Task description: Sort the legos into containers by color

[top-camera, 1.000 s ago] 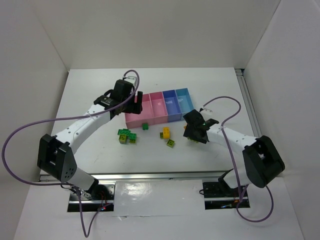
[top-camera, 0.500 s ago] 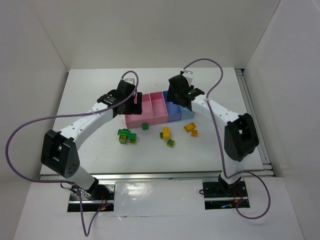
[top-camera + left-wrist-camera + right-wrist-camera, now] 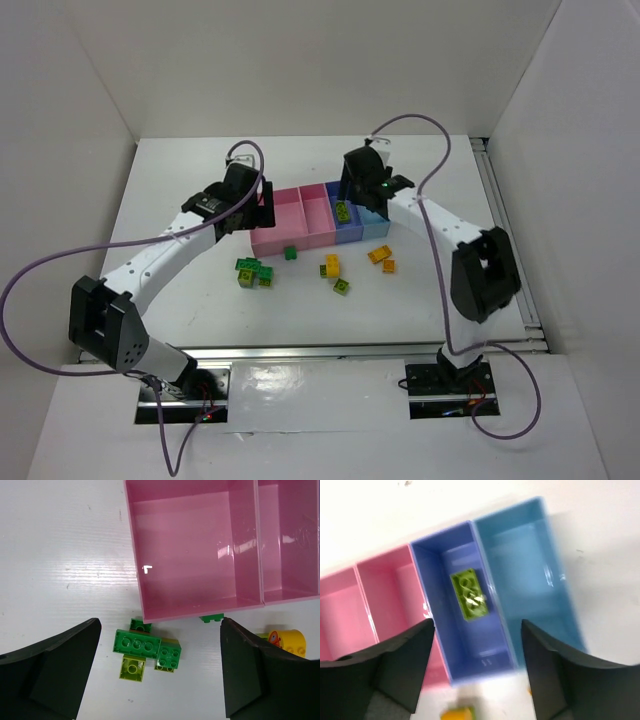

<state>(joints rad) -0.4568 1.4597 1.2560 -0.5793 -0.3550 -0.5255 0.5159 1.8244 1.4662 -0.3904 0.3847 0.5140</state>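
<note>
Studded lime brick [image 3: 469, 594], inside glossy rectangular blue bin [image 3: 476, 636]

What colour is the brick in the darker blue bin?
Lime green; the brick shows best in the right wrist view.

Just beyond the left claw [image 3: 160, 622], a dark green brick [image 3: 212, 618] shows only a sliver past the near wall of the wide pink bin [image 3: 195, 555]; a yellow piece [image 3: 286, 641] sits half hidden behind one of the claw's fingers [image 3: 250, 670]; the narrower pink bin [image 3: 290, 530] runs off the picture's right edge. The right wrist view is blurred throughout; the lime brick [image 3: 469, 594] ahead of the right claw [image 3: 476, 625] has smeared studs; a yellow-orange brick [image 3: 457, 714] on the near side, between the fingertips, is cut by the bottom edge, its shape impossible to tell.
</note>
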